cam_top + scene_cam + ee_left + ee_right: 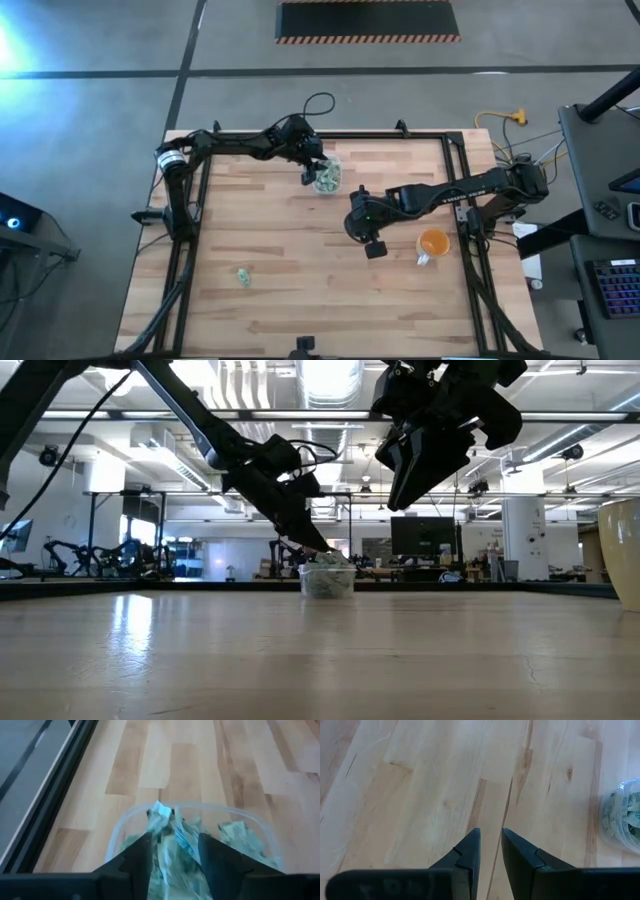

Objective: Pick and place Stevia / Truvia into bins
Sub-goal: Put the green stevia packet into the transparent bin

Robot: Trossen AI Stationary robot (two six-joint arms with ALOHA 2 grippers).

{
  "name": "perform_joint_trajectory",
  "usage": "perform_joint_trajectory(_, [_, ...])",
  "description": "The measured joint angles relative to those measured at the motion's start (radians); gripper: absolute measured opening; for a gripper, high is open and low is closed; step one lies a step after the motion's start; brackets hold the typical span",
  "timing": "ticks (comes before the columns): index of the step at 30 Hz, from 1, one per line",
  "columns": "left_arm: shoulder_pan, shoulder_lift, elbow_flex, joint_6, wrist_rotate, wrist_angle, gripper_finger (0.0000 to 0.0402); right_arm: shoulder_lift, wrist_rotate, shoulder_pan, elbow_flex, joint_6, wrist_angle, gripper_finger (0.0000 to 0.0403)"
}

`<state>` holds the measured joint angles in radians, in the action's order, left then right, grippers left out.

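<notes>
The clear bin (327, 178) stands at the table's far middle, holding a heap of green-and-white Stevia packets (235, 832). My left gripper (175, 837) hangs open just over the bin's rim (200, 809), slanting down from the far left. One packet (160, 812) stands blurred on the heap, just past the fingertips. Another packet (243, 276) lies flat on the wood near the front left. My right gripper (374, 248) hovers above bare wood at the table's middle, its fingers (491, 832) a narrow gap apart with nothing between them.
An orange cup (433, 243) stands to the right of my right gripper and shows at the right edge of the low view (625, 550). Black frame rails (190, 200) run along the table's sides. Bare wood lies between the bin and the loose packet.
</notes>
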<state>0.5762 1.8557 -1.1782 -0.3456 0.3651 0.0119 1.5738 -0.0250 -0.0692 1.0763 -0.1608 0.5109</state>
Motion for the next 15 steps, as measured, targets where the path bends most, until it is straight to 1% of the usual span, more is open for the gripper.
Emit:
perform_joint_trajectory(3, [0.000,-0.033,-0.003,-0.022,-0.001,0.055,0.0150,0.000,0.000,0.000,0.000,0.000,0.000,0.0068])
perform_joint_trajectory(6, [-0.002,-0.081,0.001,-0.051,0.000,0.148,0.0151,0.000,0.000,0.000,-0.002,0.001,0.002,0.0068])
perform_joint_trajectory(11, [-0.024,-0.178,0.006,-0.061,-0.003,0.362,0.0150,0.000,0.000,0.000,-0.002,0.004,0.003,0.0068])
perform_joint_trajectory(13, [-0.045,-0.214,0.010,-0.062,-0.002,0.466,0.0150,0.000,0.000,0.000,-0.002,0.004,0.003,0.0068])
perform_joint_trajectory(15, [-0.074,-0.245,0.017,-0.063,-0.001,0.536,0.0150,0.000,0.000,0.000,-0.002,0.004,0.003,0.0068])
